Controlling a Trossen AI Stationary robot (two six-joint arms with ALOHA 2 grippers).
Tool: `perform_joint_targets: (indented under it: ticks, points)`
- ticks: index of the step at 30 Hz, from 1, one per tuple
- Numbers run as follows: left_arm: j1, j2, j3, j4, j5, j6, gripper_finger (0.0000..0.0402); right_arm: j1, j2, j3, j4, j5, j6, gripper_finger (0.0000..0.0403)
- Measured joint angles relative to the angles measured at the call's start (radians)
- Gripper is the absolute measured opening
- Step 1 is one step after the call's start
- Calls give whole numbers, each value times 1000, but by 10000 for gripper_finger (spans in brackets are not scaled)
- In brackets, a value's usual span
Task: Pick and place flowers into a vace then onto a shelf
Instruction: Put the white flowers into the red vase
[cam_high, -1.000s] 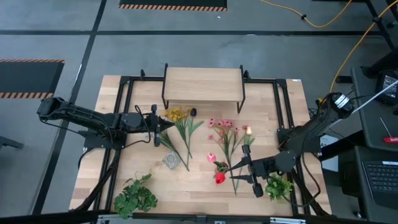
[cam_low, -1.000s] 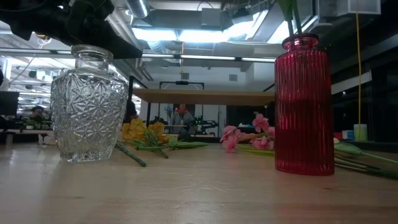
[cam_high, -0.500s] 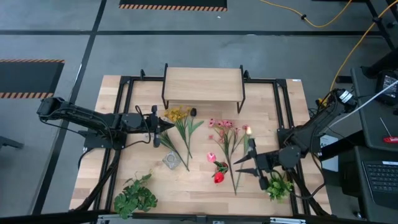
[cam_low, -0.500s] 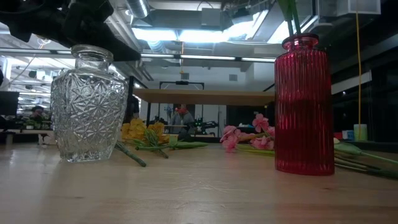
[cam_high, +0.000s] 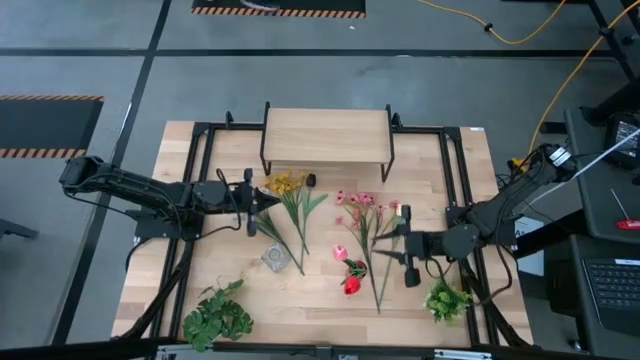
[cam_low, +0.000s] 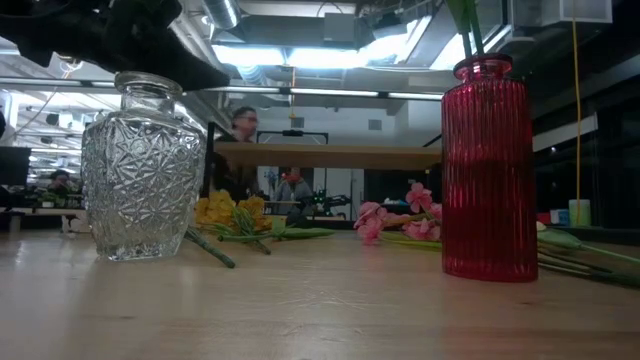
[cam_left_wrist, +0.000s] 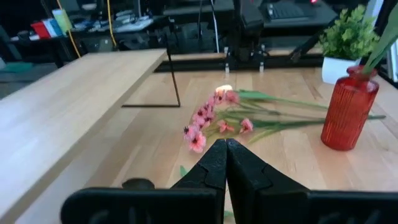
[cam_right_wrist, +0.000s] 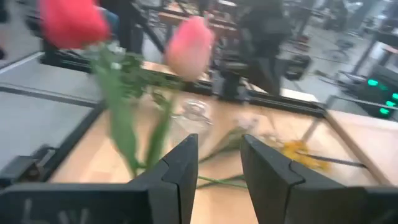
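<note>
The flowers lie loose on the table: a yellow bunch (cam_high: 285, 185) and a pink bunch (cam_high: 360, 200), stems toward the near edge. A red vase (cam_high: 352, 285) holds a red bloom (cam_right_wrist: 71, 22) and a pink bloom (cam_right_wrist: 189, 46) by their stems. A clear glass vase (cam_high: 276, 258) stands to its left. The shelf (cam_high: 325, 137) stands at the far middle. My right gripper (cam_high: 383, 247) hovers open, above the lying stems, right of the red vase. My left gripper (cam_high: 262, 203) hangs shut beside the yellow bunch, holding nothing.
Two leafy green plants stand near the front edge, one at the left (cam_high: 218, 315) and one at the right (cam_high: 447, 300). Black frame rails (cam_high: 455, 175) run along both table sides. A person (cam_low: 243, 125) shows in the room beyond the shelf.
My right gripper has drawn back from the red vase toward the table's far edge and swung to point toward the left edge, its fingers as far apart as before. A person has come into the low view behind the shelf.
</note>
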Motion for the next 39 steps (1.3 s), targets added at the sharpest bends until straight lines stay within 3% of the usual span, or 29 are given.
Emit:
perform_joint_targets:
  ticks: [6,11,22,33,39]
  points:
    - [0,-3,44,-76,27,60,2,-54,-56,0,-30,11,75,124]
    - [0,-3,155,-306,27,78,3,-122,-56,0,-54,65,131,124]
    - [-33,0,355,-801,26,24,2,-205,-51,-15,-193,66,224,124]
    - [-98,47,437,-1107,14,-21,2,-282,-33,-152,190,65,34,124]
    - [-112,167,507,-1262,20,-32,3,-332,-33,-157,223,10,26,124]
